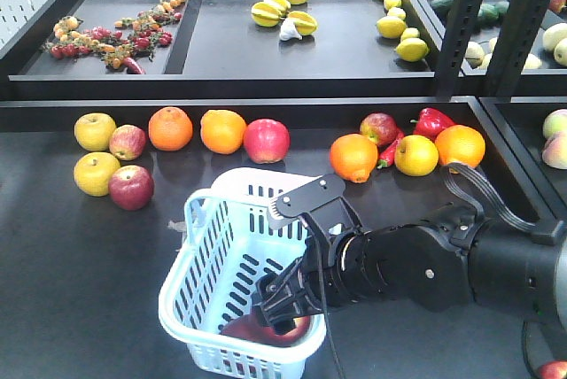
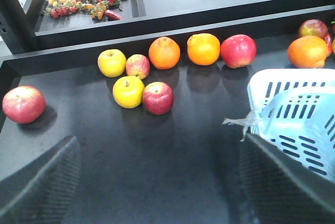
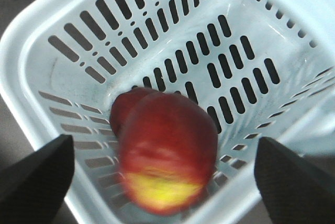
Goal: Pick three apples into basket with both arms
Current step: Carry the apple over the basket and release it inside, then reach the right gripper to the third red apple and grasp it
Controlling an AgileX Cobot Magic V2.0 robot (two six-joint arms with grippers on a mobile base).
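Surface: dark table (image 1: 71,255) with a fruit row along its back edge; black trays (image 1: 266,42) behind.
Right gripper (image 1: 283,313): lowered into the basket's near end; jaws spread wide, nothing clamped. In the wrist view both fingertips (image 3: 36,179) stand well clear of the fruit.
Apple in basket (image 3: 167,156): red with a yellow blush, blurred, between and just below the open fingers; a second red shape behind it, too blurred to name.
Basket (image 1: 199,255): pale blue, slotted, on the table in front of the fruit row.
Left gripper (image 2: 157,182): jaws apart, empty, above bare table left of the basket.
Other apples: one at far left (image 2: 23,103); red ones (image 2: 158,98) beside yellow fruit (image 2: 128,91); one right of the oranges (image 1: 266,140).
Oranges (image 1: 170,128): in the row.
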